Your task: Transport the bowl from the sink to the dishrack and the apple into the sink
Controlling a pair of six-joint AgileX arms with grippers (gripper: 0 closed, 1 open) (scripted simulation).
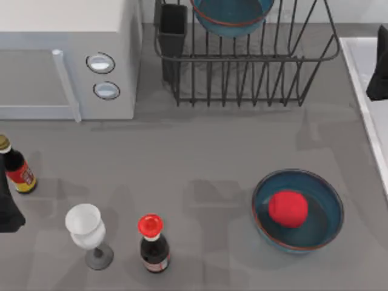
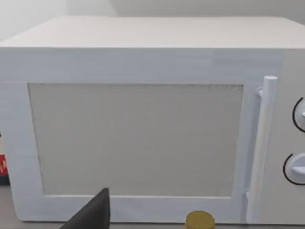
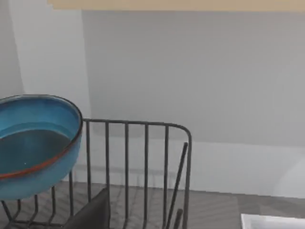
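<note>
Looking from above, we see the apple inside a bowl near right; our right gripper is farther, above the sink; whether it is clenched we cannot tell.

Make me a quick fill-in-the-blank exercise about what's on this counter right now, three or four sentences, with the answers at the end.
1. The apple lies inside a teal-blue ____ on the table's right side.
2. A second bowl sits in the ____.
3. The black cutlery cup stands at the rack's corner nearest the white ____.
4. Between the white goblet and the apple stands a dark bottle with a ____ cap.

Missing words: bowl; dishrack; microwave; red
</note>
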